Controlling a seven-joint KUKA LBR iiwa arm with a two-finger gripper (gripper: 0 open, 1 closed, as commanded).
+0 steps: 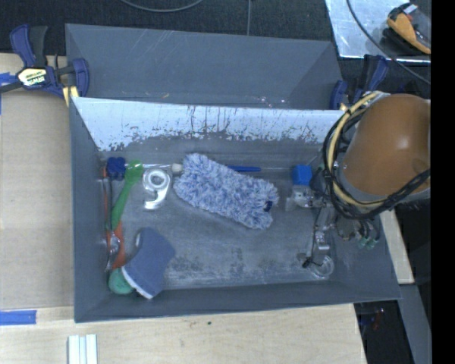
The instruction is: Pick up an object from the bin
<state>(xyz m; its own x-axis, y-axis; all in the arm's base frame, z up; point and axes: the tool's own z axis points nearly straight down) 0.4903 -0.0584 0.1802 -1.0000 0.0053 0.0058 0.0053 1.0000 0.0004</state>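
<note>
End effector stands low over bare floor by the front-right corner of the bin, open or closed cannot be told, evidently not yet grasping; the nearest item, a small blue block, lies loose against the right edge.

The grey bin has in it one fluffy blue and white duster head, one blue cloth pad, one white plastic piece and one green stick. There are two small blue blocks: the left block and the right block.
</note>
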